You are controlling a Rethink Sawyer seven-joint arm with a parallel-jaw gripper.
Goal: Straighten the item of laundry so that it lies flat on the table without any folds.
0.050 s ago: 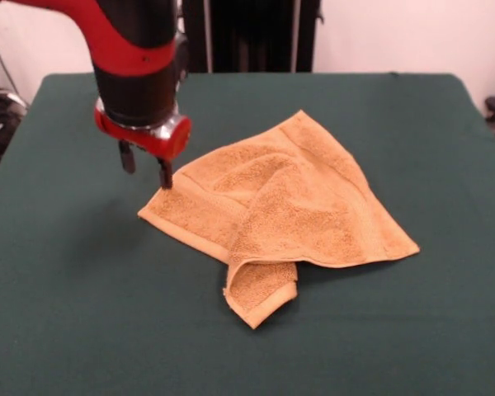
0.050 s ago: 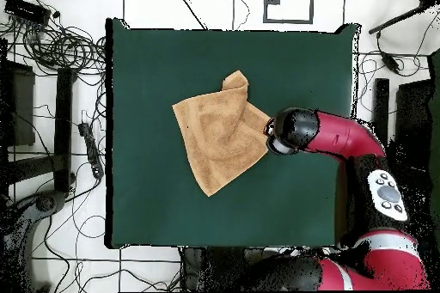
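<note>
Front view shows the tan terry towel (image 1: 285, 202) mid-table (image 1: 82, 313), one corner doubled under. The gripper (image 1: 146, 165) stands with fingers spread at the towel's left corner. Judgement: pinch only that hem, then pull outward low and slow to unfold the layers.

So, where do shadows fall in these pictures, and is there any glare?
Front view: a soft shadow lies on the table left of the towel, beneath the end effector, and a narrow one under the towel's right edge; no glare on the cloth. Overhead view: even light, no clear shadow.
</note>
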